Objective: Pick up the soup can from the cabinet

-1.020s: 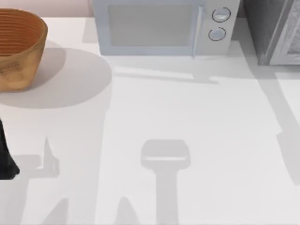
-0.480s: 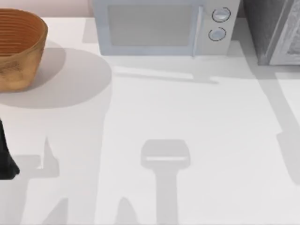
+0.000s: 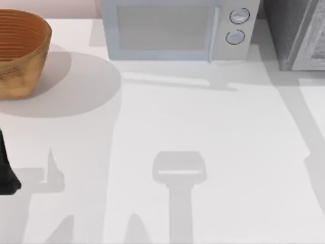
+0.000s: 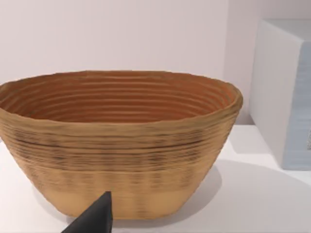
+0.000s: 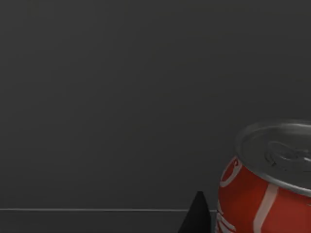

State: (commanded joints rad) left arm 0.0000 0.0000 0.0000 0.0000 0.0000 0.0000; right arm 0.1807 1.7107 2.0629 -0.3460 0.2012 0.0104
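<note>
The soup can (image 5: 265, 189) shows in the right wrist view as a red cylinder with white markings and a grey metal lid, standing before a dark grey wall of the cabinet (image 5: 121, 97). A black tip of my right gripper (image 5: 197, 216) sits just beside the can, with a narrow gap between them. From above, the cabinet (image 3: 289, 30) is the dark speckled box with a pale panel at the far right corner. My left arm (image 3: 6, 170) is parked at the table's left edge, and a black tip of my left gripper (image 4: 95, 221) points at a basket.
A woven brown basket (image 3: 20, 51) stands at the far left, and fills most of the left wrist view (image 4: 121, 141). A white microwave (image 3: 172, 30) with two round dials sits at the back middle, just left of the cabinet. Arm shadows lie across the white table (image 3: 213, 127).
The shadow near the table's right edge has slid slightly toward the front. Basket, microwave, cabinet and left arm stay where they were.
</note>
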